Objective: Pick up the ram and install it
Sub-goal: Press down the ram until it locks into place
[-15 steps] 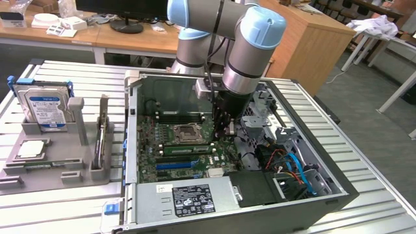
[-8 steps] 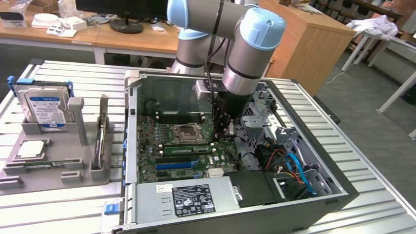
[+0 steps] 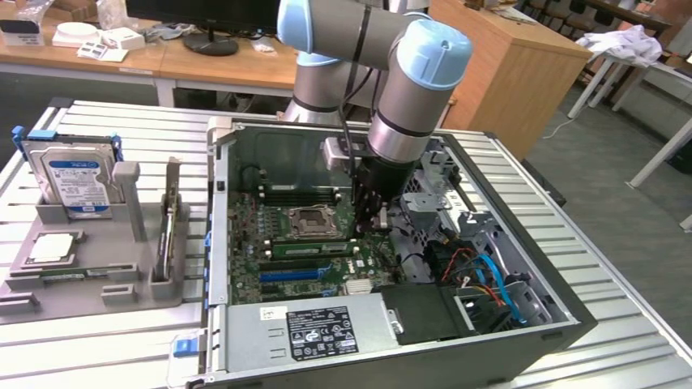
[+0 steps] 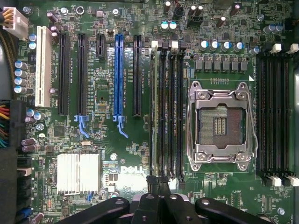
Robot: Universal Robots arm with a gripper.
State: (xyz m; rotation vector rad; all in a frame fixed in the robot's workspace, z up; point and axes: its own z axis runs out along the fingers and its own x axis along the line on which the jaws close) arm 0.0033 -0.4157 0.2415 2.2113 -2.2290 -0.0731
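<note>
Above memory slots (image 4: 171,107), beside the CPU socket (image 4: 219,122), closed pincer (image 4: 158,180) hangs, perhaps touching.

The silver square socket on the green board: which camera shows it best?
The wrist view: it looks straight down on the socket, showing its metal frame and dark middle. The exterior view shows the socket slanted, beside the arm.

I see my arm (image 3: 409,121) as silver-grey tubing with pale blue caps (image 3: 435,42) at the joints (a thin black cable (image 3: 349,81) trails down it above the gripper (image 3: 375,223)). The gripper itself is matte black, with round pivot pins (image 4: 149,197) on the linkage bars just behind the fingers (image 4: 152,184).
</note>
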